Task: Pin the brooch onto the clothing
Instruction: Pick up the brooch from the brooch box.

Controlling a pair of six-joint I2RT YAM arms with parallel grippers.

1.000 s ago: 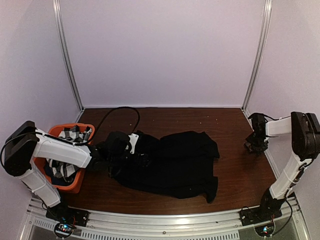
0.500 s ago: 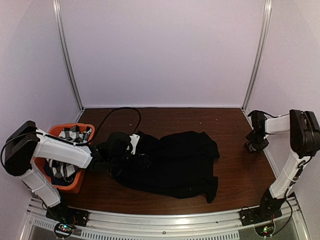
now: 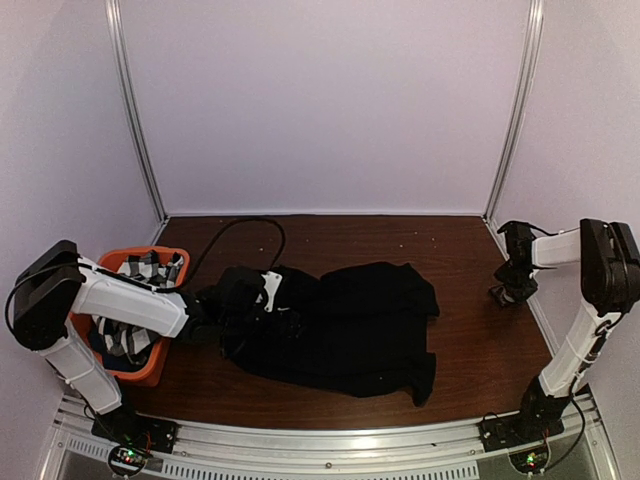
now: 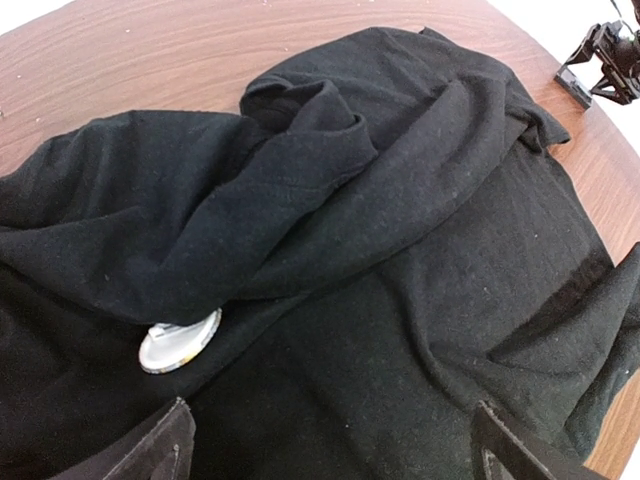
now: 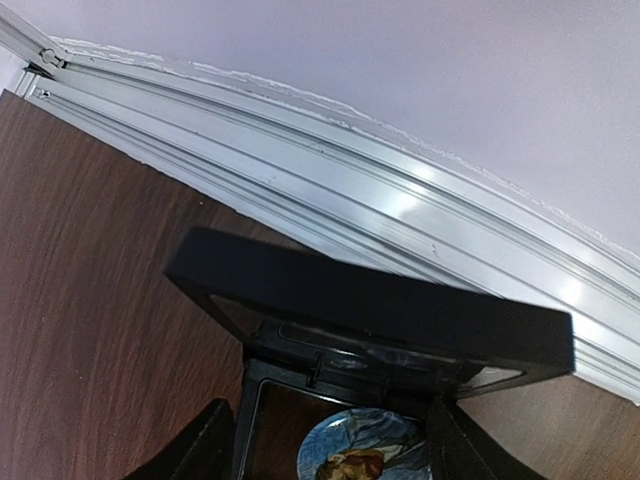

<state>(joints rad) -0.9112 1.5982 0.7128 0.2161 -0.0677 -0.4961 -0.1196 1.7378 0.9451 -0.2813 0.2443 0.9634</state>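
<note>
Carefully centre the right tool point(image 5: 335, 445) over the round blue painted brooch point(image 5: 352, 458), lying in the small open black box point(image 5: 300, 375) at the right edge of the dark wooden bench point(image 5: 100, 300); stay clear of the raised lid point(image 5: 380, 300) and close squarely on the rim. Cannot tell whether gripping: jaws apart astride the box base. Elbow high, forearm level, wrist dipped. Over the crumpled black short-sleeved T-shirt point(image 4: 400, 250) mid-bench, left tool point(image 4: 335, 455) gaping wide

Brooch point(image 5: 362, 448) partly beyond bottom edge
</note>
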